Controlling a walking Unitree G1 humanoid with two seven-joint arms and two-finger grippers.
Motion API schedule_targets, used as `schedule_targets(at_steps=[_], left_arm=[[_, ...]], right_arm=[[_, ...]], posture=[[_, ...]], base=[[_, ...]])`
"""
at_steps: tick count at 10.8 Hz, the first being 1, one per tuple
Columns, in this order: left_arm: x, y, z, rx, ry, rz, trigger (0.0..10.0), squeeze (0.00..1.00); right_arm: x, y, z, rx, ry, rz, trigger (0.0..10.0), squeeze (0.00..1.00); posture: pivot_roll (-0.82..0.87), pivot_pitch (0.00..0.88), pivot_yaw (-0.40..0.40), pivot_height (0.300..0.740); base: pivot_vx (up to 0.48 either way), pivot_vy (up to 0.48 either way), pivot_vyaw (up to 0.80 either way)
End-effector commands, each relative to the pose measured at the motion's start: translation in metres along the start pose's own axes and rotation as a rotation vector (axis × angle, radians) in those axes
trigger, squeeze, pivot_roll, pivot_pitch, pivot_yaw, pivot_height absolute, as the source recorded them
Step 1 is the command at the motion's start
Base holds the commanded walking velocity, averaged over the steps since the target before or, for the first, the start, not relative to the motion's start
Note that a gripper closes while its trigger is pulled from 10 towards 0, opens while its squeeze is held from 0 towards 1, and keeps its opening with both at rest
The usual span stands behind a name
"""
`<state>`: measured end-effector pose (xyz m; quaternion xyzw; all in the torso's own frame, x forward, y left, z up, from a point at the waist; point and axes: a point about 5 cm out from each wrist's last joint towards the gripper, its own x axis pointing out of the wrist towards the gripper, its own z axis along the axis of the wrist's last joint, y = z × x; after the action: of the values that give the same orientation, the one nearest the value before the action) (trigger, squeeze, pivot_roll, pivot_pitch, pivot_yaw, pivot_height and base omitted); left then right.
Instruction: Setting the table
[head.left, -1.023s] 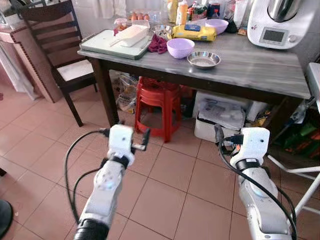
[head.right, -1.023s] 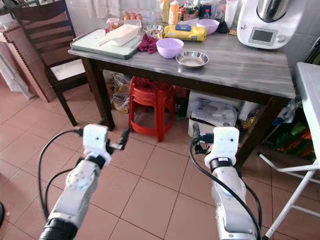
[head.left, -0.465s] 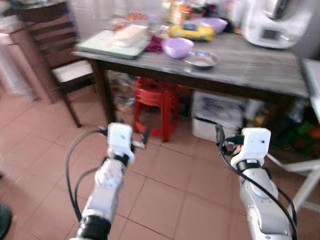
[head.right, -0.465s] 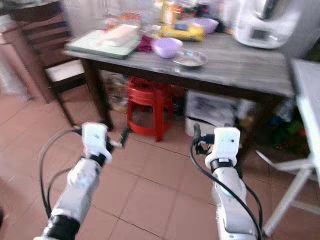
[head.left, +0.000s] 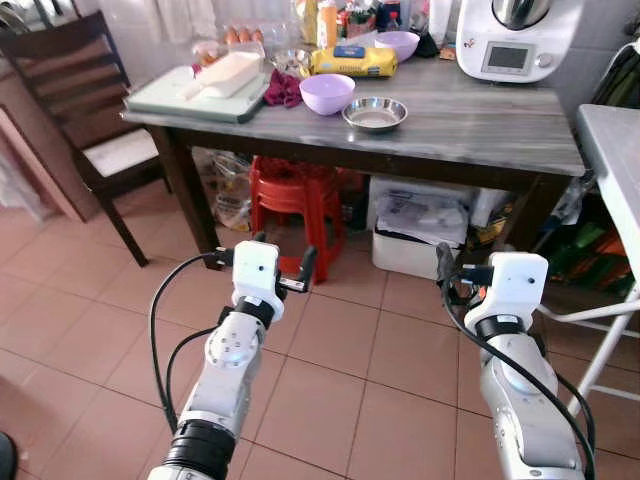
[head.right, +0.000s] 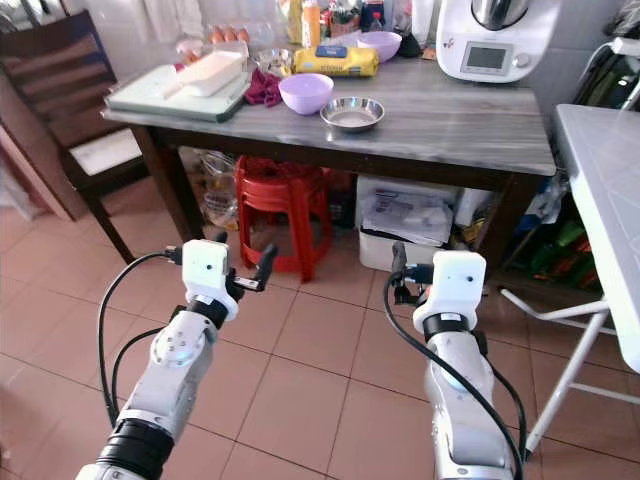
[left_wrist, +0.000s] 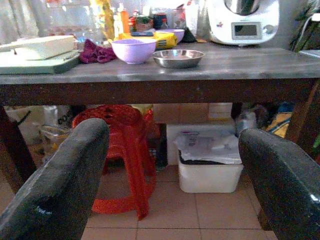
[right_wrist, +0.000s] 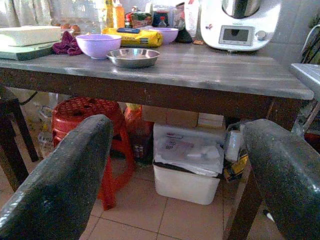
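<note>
Table (head.left: 480, 110) no nearer now, tiled floor (head.left: 340, 370)

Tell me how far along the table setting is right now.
Nothing looks set yet. The lilac bowl and steel bowl sit among clutter on the grey table. The left gripper and right gripper are open and empty, just above table height, short of the table. Every reach and placement is left.
</note>
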<state>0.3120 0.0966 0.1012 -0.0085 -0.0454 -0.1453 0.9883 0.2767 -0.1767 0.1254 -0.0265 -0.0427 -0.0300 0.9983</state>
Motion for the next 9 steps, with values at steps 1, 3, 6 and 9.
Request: schedule_targets(at_steps=[1,3,6,9], left_arm=[[0.0041,-0.0005,0.0044,-0.001,-0.018,-0.012,10.0,0.00],[0.0053,-0.0050,0.0040,-0.009,-0.019,-0.021,10.0,0.00],[0.0059,-0.0024,0.0050,-0.008,-0.024,-0.017,10.0,0.00],[0.0027,-0.0002,0.0030,-0.008,-0.020,-0.010,10.0,0.00]], right_arm=[[-0.0006,-0.0014,0.0062,-0.008,-0.024,-0.009,10.0,0.00],[0.0015,-0.0020,0.0076,-0.006,-0.028,-0.014,10.0,0.00],[0.0026,-0.0026,0.0078,-0.002,-0.028,-0.020,10.0,0.00],[-0.0024,-0.0035,0.0062,-0.001,-0.022,-0.022,10.0,0.00]], posture=[[-0.23,0.024,0.076,0.740],[-0.23,0.022,0.079,0.740],[-0.22,0.025,0.081,0.740],[-0.22,0.038,0.079,0.740]], base=[[0.000,-0.304,0.00],[0.000,-0.349,0.00],[0.000,-0.480,-0.45],[0.000,-0.480,-0.29]])
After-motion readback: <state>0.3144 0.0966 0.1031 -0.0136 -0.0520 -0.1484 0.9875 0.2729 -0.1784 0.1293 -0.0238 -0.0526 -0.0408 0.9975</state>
